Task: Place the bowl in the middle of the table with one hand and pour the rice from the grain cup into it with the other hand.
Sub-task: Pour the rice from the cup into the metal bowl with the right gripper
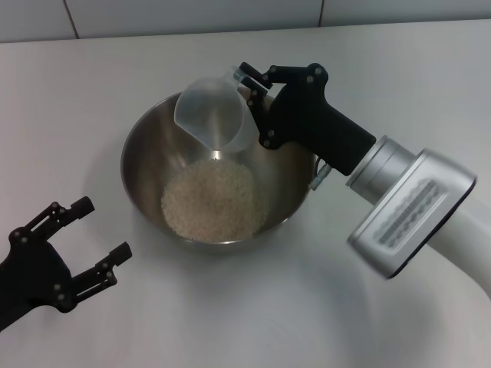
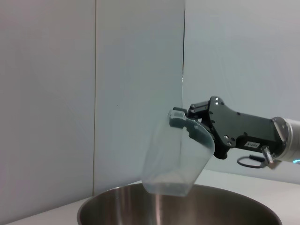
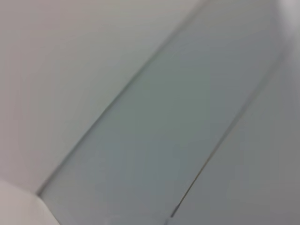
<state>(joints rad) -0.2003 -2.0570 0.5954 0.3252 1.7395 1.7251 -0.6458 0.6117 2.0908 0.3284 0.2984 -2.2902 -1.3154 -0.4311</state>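
The steel bowl point(image 1: 146, 165) stands on the white table point(image 1: 92, 84), and a heap of rice point(image 1: 209, 198) covers its bottom. My right gripper point(image 1: 249, 84) is shut on the clear grain cup point(image 1: 211, 113), holding it tipped over the bowl's far side with its lip pointing down at the rice. The cup looks empty. The left wrist view shows the same cup point(image 2: 176, 157) tilted above the bowl's rim point(image 2: 122, 199), held by the right gripper point(image 2: 185, 124). My left gripper point(image 1: 96, 245) hovers open at the front left, apart from the bowl, with nothing between its fingers.
A tiled wall point(image 1: 192, 15) runs along the table's far edge. The right arm's silver forearm point(image 1: 406, 211) crosses above the table to the right of the bowl. The right wrist view shows only the wall tiles point(image 3: 187, 117).
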